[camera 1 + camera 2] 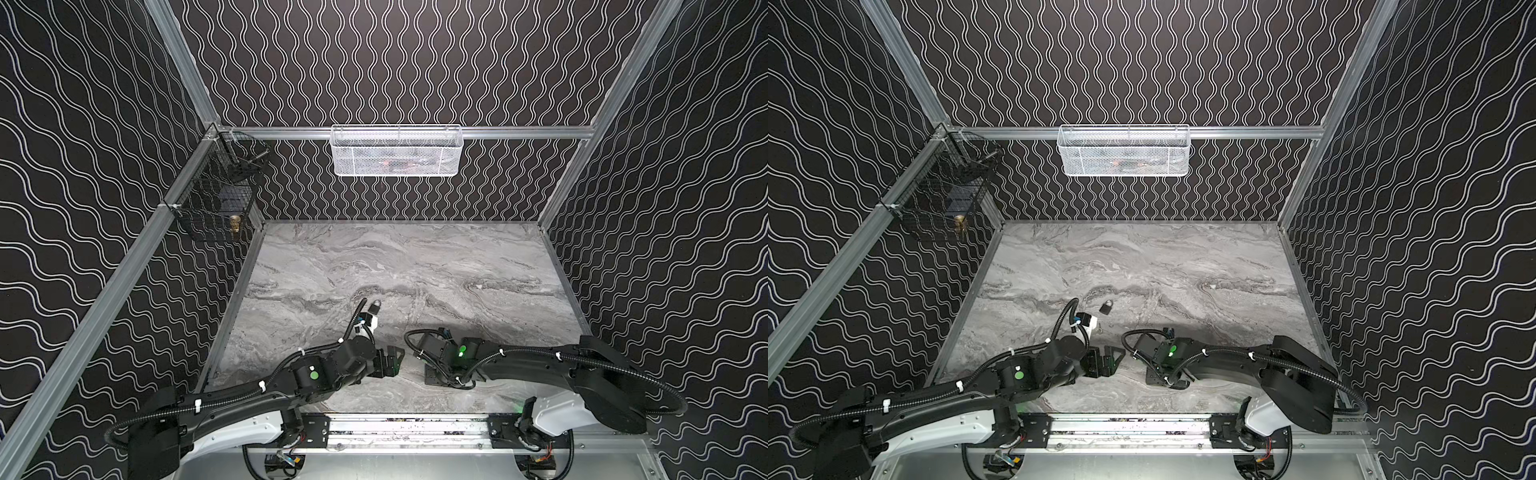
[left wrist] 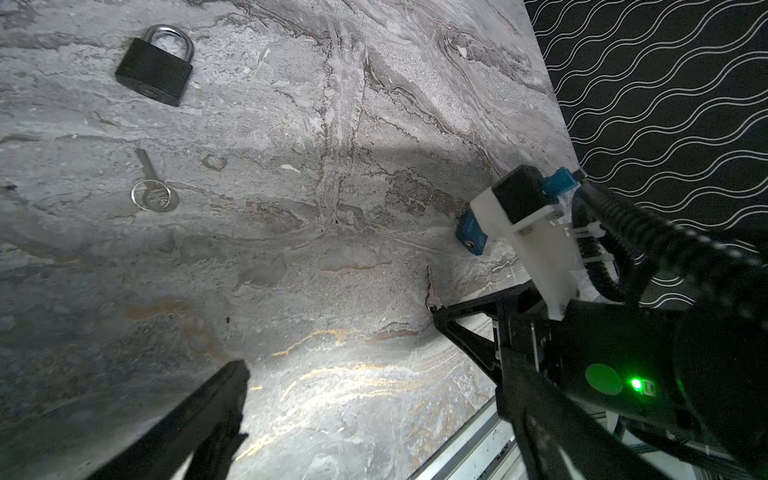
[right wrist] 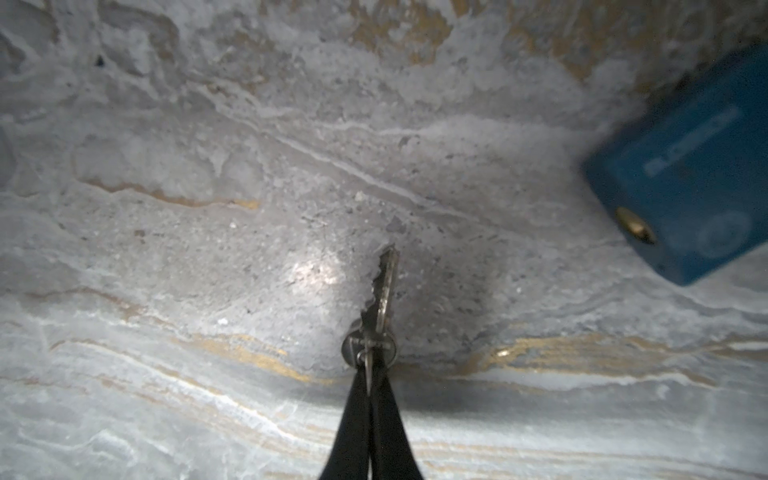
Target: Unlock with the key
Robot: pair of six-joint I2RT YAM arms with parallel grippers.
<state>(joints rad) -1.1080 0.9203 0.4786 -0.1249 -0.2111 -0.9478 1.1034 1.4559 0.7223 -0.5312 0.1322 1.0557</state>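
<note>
My right jaws were clenched on the bow of a key (image 3: pixel 384 291), with the blade sticking out past the tips toward the middle of the right wrist view. I could not tell whether it was clear of the table (image 3: pixel 208 145) or resting on it. The blue padlock (image 3: pixel 685 166) lay near, at the right edge of that frame, its brass keyhole (image 3: pixel 636 226) facing the lower left. My left jaws stood released and held nothing, one finger (image 2: pixel 199 415) showing at the lower left of the left wrist view. In that view a black padlock (image 2: pixel 153 66) lay at the upper left with a second key (image 2: pixel 151 187) flat below it, both well apart from my grip. I judged the step in hand to be picking up the key, with the grip made. Which lock this key fits I could not tell, though the blue one was nearer. The next move would call for lining the blade up with a keyhole while my left jaws steadied the lock, since a loose padlock would likely slide when pushed.
</note>
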